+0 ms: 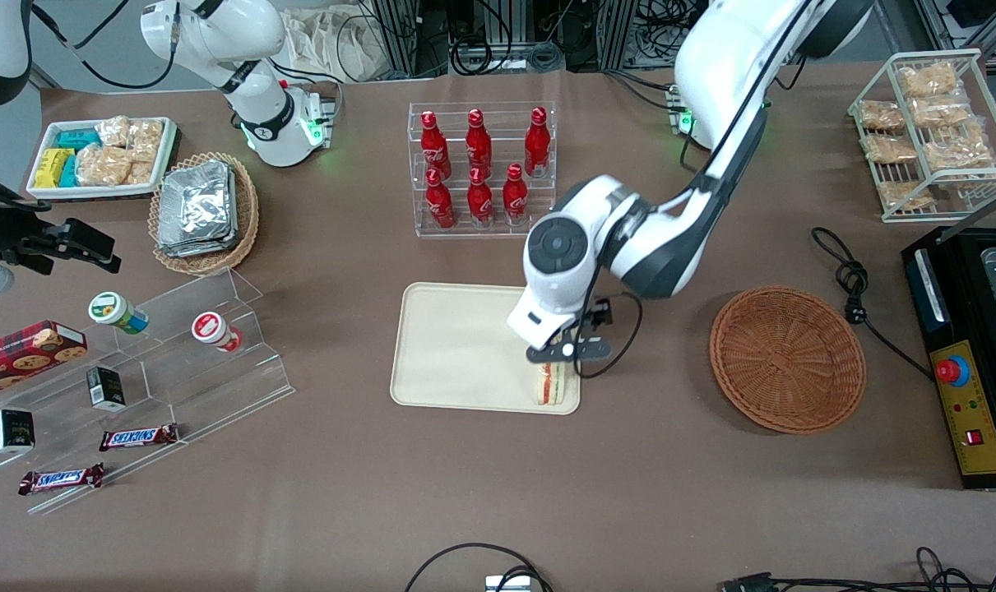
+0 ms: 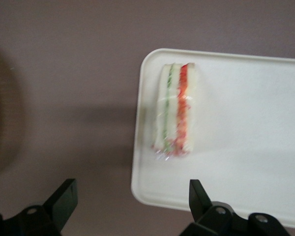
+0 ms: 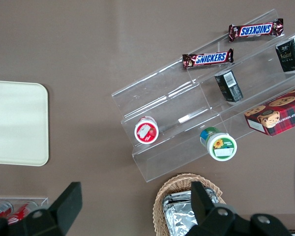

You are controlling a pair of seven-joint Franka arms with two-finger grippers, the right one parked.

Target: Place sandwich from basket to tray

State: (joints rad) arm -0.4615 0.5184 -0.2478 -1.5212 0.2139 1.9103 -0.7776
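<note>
The sandwich [image 1: 549, 385] is lying on the tray [image 1: 456, 345], at the tray's corner nearest the front camera on the side toward the working arm's end of the table. In the left wrist view the sandwich [image 2: 176, 109] is being shown resting flat just inside the tray's rim [image 2: 142, 162], its green and red filling stripes facing up under clear wrap. The gripper [image 1: 565, 352] is moving above and a little to the side of the sandwich, over that same tray corner. Its jaws are spread wide and nothing is being gripped; the two dark fingertips [image 2: 64, 194] are seen apart from the sandwich, not touching it.

The basket [image 1: 787, 358] is sitting on the brown table [image 1: 465, 493], well apart from the tray, toward the working arm's end, with nothing seen inside it. A rack of red bottles [image 1: 479, 168] is standing farther from the front camera than the tray.
</note>
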